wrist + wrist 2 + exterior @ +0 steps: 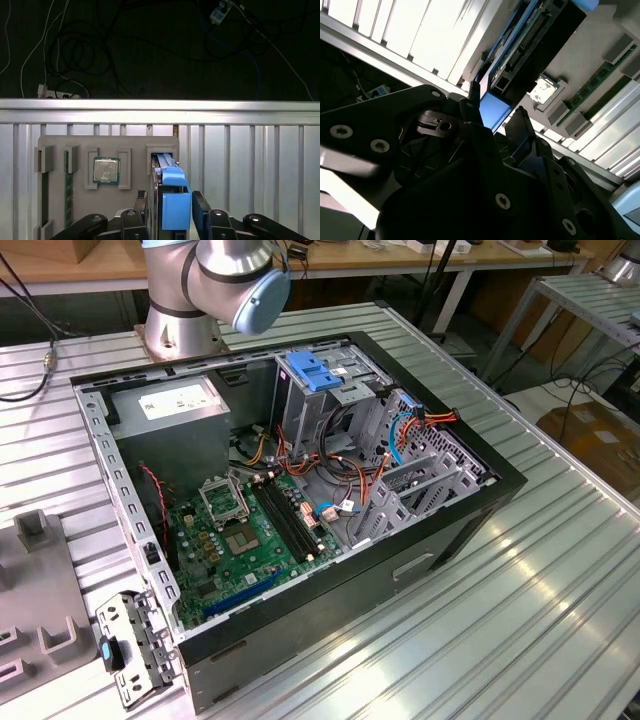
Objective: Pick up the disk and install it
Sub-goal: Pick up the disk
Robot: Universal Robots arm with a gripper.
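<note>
Gripper (170, 196) straddles disk (175, 214), seemingly seated in tray (135, 143) slot.

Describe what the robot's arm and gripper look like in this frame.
The silver-grey metal arm is built of thick rounded cylindrical sections, with one joint closed by a pale blue round cap. In both wrist views the gripper is matt black, made of angular linked plates fastened with small round silver screw heads.
</note>
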